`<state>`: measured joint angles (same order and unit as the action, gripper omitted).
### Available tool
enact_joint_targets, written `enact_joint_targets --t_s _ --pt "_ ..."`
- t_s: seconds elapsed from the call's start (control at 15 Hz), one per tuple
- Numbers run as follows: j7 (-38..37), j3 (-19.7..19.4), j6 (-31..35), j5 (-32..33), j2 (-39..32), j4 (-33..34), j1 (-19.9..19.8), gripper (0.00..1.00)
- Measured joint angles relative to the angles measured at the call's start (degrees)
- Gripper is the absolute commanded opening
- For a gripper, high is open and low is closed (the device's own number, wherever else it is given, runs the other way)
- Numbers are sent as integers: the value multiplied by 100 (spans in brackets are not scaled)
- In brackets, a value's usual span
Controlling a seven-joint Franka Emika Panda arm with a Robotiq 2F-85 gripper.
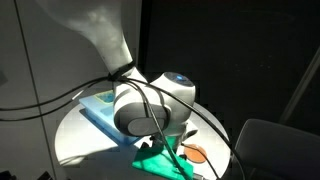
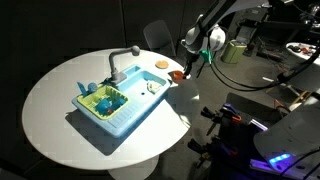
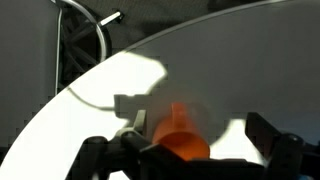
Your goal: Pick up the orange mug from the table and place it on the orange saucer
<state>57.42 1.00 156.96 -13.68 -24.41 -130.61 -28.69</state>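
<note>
Orange mug (image 3: 179,137), low between gripper (image 3: 195,130) fingers

Orange mug (image 3: 182,142) blurred in the wrist view, fingers (image 3: 272,140) partly beyond the bottom edge.

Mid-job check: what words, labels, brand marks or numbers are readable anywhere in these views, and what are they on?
No text can be read in any view.
Robot wrist housing: no marking legible.
Light-blue sink tray: no print visible.
Orange mug: blurred, no lettering seen.
Orange saucer: plain.
Background equipment: too small to read.
</note>
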Motion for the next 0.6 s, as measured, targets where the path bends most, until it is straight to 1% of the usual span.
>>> enact_joint_targets --t_s 0.6 --pt "128 23 2 -18 -52 1 -7 100"
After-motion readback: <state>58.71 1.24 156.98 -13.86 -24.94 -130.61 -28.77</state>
